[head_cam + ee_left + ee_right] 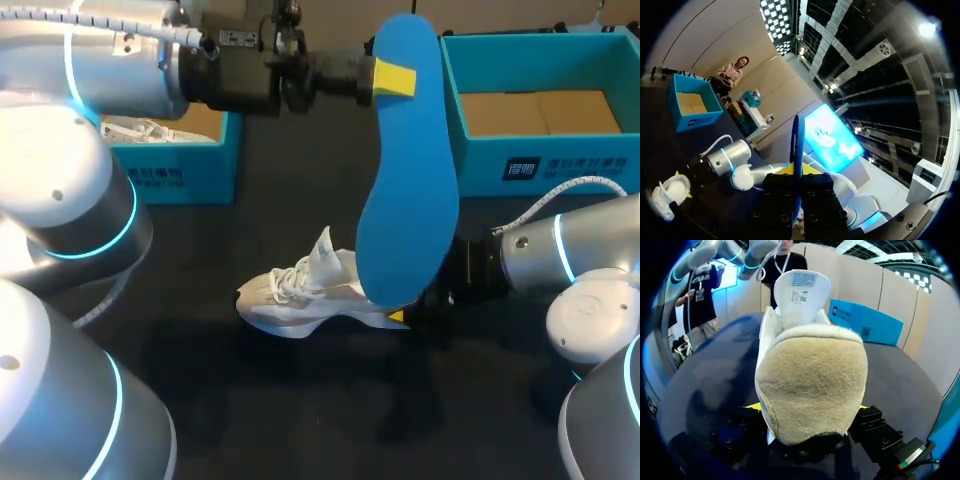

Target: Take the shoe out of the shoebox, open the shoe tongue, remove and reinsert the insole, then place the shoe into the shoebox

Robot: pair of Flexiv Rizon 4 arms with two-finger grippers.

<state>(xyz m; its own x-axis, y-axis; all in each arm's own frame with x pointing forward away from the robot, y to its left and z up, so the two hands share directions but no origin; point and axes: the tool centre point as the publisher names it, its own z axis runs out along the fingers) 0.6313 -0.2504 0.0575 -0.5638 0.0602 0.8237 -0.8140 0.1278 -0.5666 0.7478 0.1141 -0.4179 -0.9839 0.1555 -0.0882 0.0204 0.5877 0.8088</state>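
A long blue insole [410, 170] hangs upright above the table, its upper end pinched by my left gripper [393, 78], which is shut on it. In the left wrist view the insole [796, 145] shows edge-on between the dark fingers of the left gripper [797, 172]. Below it the white shoe [300, 295] lies on the black table with its tongue raised. My right gripper [405, 312] is shut on the shoe's heel. In the right wrist view the tan heel of the shoe [810, 375] fills the gap between the fingers of the right gripper [807, 407].
An open blue shoebox [545, 160] with a bare cardboard floor stands at the back right. A second blue box [175, 165] at the back left holds something white. My left arm's big links crowd the table's left side.
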